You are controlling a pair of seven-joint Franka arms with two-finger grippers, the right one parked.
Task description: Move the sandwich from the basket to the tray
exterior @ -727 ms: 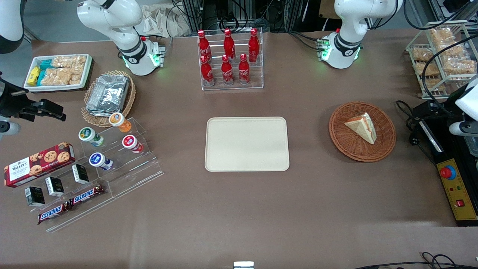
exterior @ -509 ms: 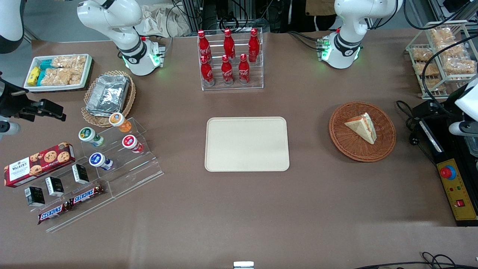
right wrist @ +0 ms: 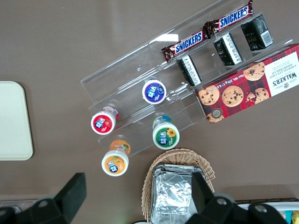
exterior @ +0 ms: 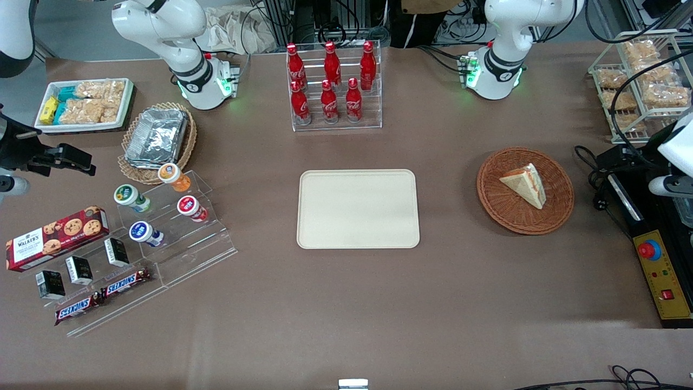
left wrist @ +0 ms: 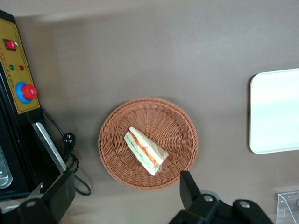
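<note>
- Sandwich [left wrist: 145, 150] lies in the basket [left wrist: 180, 121], well apart from the tray [exterior: 358, 209] on the tabletop.
- End effector [left wrist: 125, 192] hangs high above the basket, fingers spread wide, empty.
- Likely soft, light, easily crushed; grip gently across the bread faces.

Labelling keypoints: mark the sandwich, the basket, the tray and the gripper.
sandwich [left wrist: 145, 150]: left wrist view, middle of its filling edge.
basket [left wrist: 175, 122]: left wrist view, bare woven wall.
tray [exterior: 358, 209]: front view, bare middle.
gripper [left wrist: 125, 190]: left wrist view, midway between its open fingertips, above the basket.
</note>
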